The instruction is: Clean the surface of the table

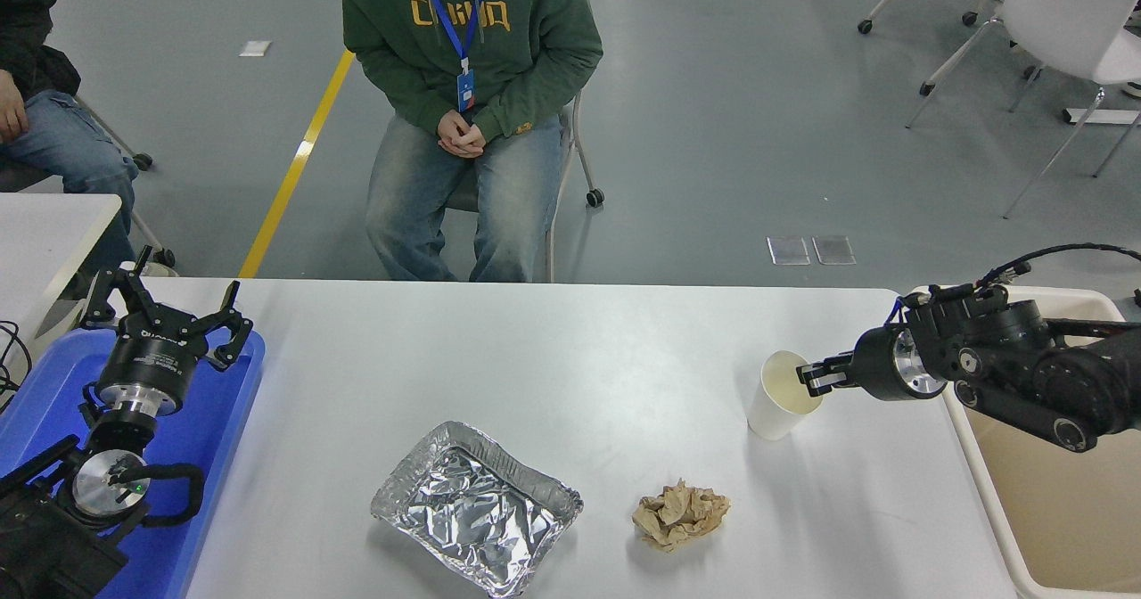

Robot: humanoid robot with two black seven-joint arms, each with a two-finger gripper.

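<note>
The table surface [570,349] is a wide white-grey top carrying three pieces of litter. A white paper cup [774,407] stands at the right, leaning a little. My right gripper [813,375] comes in from the right edge and is shut on the cup's right rim. A crumpled foil tray [475,506] lies near the front middle. To its right sits a crumpled brown paper ball [680,513]. My left gripper [166,314] is parked open at the lower left, above the blue tray [218,421].
A beige bin [1061,501] stands against the table's right end, under my right arm. A person in a green hoodie [468,55] sits at the far side, hands clasped. Another person's leg [62,149] and a smaller white table [49,225] are at the far left.
</note>
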